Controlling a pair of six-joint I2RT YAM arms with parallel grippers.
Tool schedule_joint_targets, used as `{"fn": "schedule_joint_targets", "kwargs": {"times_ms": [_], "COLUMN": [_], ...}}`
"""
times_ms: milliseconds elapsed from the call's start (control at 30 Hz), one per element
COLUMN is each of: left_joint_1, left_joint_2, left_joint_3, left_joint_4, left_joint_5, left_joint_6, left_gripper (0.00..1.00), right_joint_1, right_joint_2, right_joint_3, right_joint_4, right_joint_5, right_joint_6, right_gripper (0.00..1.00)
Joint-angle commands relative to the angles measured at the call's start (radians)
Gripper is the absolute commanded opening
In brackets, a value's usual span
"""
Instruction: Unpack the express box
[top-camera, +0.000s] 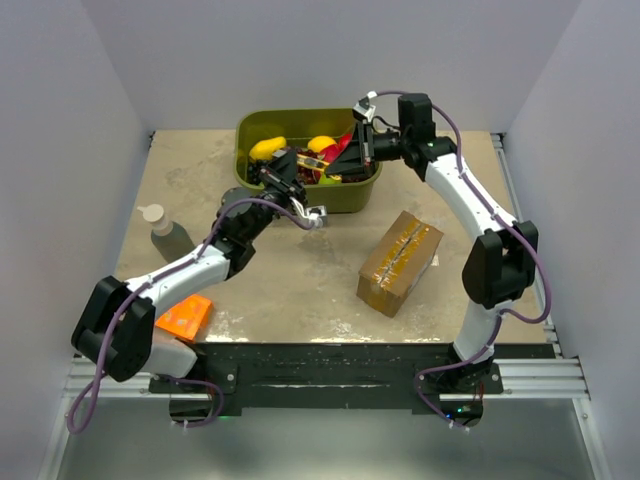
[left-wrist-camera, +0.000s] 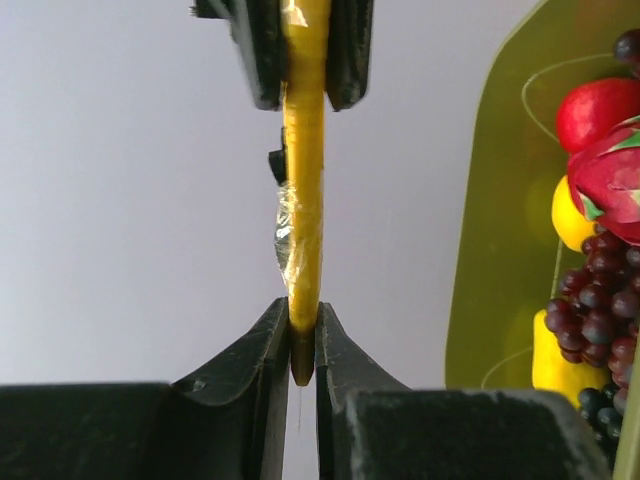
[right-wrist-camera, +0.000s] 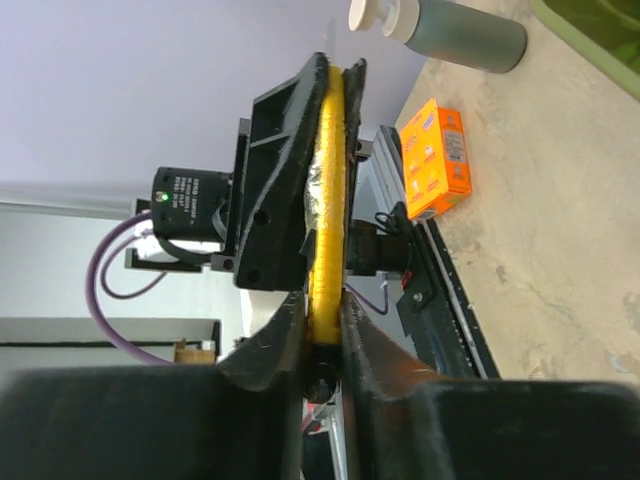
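**Placement and hold.** The table (top-camera: 300, 285) carries everything. The green bin (top-camera: 350, 196) stands at the far side and holds toy fruit. The express box (top-camera: 400, 262) lies on the table's right half, nearer the arm bases than the bin and well apart from it, set at an angle to the table edge. We judge that it lies inside the right arm's reach. Nothing touches it.

Both arms meet above the bin, not above the box. The left gripper (left-wrist-camera: 303, 345) is clenched on one end of a flat yellow item (left-wrist-camera: 305, 180). The right gripper (right-wrist-camera: 322, 330) is clenched on the opposite end. Each wrist view shows the item edge-on, pinched between that wrist's own fingers, with the other gripper closed on the far end. We read this double hold as a hand-over or regrip between arms. We cannot identify the item; a tape cutter would suit the task. A scrap of clear film (left-wrist-camera: 288, 235) clings to its middle.

**Appearance of the express box.**
1. Body: brown cardboard, oblong, undented.
2. Top: glossy tan tape runs along the lengthwise seam, with short cross strips.
3. State: the flaps are shut and the seam looks uncut, so we judge unpacking not yet begun.
4. No label shows on the visible faces.
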Motion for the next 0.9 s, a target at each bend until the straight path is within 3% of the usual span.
{"fn": "schedule_joint_targets", "kwargs": {"times_ms": [0, 33, 67, 133, 167, 233, 267, 333, 367, 500, 567, 667, 767, 867], "left_joint_1": [-0.013, -0.013, -0.015, -0.013, -0.013, -0.012, -0.013, -0.016, -0.022, -0.024, -0.022, -0.021, -0.019, -0.021], "left_joint_2": [0.007, 0.007, -0.005, -0.034, -0.083, -0.138, -0.201, -0.272, -0.283, -0.277, -0.231, -0.160, -0.074, -0.011], "left_joint_3": [0.046, 0.049, 0.055, 0.088, 0.100, 0.134, 0.132, 0.144, 0.157, 0.343, 0.481, 0.626, 0.725, 0.756], "left_joint_4": [0.059, 0.051, 0.027, -0.142, -0.320, -0.519, -0.652, -0.763, -0.824, -0.916, -0.993, -1.100, -1.220, -1.243], "left_joint_5": [-0.016, -0.025, -0.038, -0.028, 0.004, 0.155, 0.220, 0.343, 0.357, 0.319, 0.291, 0.316, 0.426, 0.516], "left_joint_6": [0.005, -0.013, -0.038, -0.145, -0.205, -0.346, -0.398, -0.538, -0.585, -0.864, -0.897, -0.884, -0.830, -0.850], "left_gripper": [0.00, 0.02, 0.22, 0.39, 0.55, 0.62, 0.69, 0.76, 0.77, 0.81, 0.84, 0.83, 0.79, 0.77], "right_joint_1": [0.004, -0.005, -0.013, -0.048, -0.060, -0.086, -0.089, -0.089, -0.089, -0.086, -0.082, -0.060, -0.002, 0.093], "right_joint_2": [-0.047, -0.050, -0.051, -0.042, -0.035, -0.012, -0.004, -0.027, -0.044, -0.151, -0.176, -0.185, -0.217, -0.275], "right_joint_3": [-0.006, 0.000, 0.024, 0.073, 0.140, 0.213, 0.280, 0.284, 0.264, 0.152, 0.155, 0.207, 0.218, 0.167], "right_joint_4": [0.070, 0.073, 0.055, -0.028, -0.159, -0.296, -0.437, -0.525, -0.551, -0.579, -0.654, -0.760, -0.815, -0.797], "right_joint_5": [-0.020, -0.017, -0.002, 0.024, 0.088, 0.167, 0.242, 0.311, 0.334, 0.484, 0.515, 0.564, 0.635, 0.696], "right_joint_6": [-0.013, -0.036, -0.065, -0.221, -0.388, -0.591, -0.844, -1.065, -1.231, -1.546, -1.688, -1.802, -1.877, -1.894], "right_gripper": [0.00, 0.00, 0.00, 0.00, 0.00, 0.00, 0.00, 0.00, 0.00, 0.00, 0.00, 0.00, 0.00, 0.00]}}
